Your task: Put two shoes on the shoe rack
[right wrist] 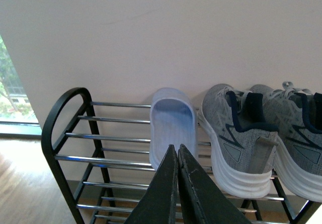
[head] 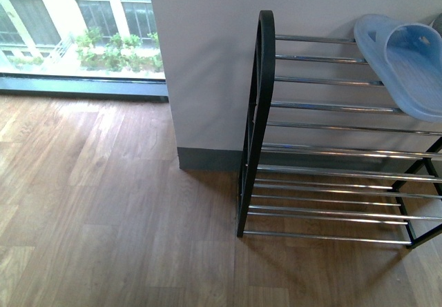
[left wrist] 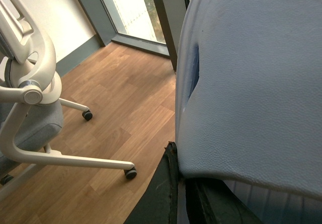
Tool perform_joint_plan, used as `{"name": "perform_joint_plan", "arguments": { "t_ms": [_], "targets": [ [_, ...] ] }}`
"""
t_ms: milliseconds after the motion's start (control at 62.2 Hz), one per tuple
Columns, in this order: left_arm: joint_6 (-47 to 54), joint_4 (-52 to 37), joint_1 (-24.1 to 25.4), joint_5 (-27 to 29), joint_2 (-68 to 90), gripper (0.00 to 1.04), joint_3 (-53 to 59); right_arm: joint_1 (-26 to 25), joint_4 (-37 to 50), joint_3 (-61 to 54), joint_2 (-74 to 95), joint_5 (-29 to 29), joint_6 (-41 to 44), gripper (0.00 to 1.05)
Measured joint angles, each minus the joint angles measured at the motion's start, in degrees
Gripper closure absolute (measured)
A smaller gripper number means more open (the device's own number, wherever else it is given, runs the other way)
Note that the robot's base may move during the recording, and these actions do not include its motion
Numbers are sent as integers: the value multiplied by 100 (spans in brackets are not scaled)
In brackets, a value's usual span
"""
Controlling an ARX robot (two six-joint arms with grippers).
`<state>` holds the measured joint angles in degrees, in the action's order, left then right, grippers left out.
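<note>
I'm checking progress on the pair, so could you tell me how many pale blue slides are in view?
2. One slide lies on the shoe rack top tier beside the grey sneakers. The other slide is held in the left claw, off the rack.

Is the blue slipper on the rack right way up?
Yes. The pale blue slide lies sole-down on the top bars, strap upward.

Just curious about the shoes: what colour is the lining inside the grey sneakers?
Navy blue, on the grey sneakers; the right wrist view shows it best.
</note>
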<state>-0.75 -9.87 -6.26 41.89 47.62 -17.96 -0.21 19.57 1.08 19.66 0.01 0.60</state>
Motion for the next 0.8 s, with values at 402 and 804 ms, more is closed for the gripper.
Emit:
{"name": "perform_joint_plan", "arguments": {
  "t_ms": [402, 804],
  "targets": [
    [0, 0, 0, 0, 0, 103, -2, 0, -763, 0, -782, 0, 0, 103],
    [0, 0, 0, 0, 0, 103, 0, 2, -1939, 2, -1917, 0, 0, 103]
  ]
}}
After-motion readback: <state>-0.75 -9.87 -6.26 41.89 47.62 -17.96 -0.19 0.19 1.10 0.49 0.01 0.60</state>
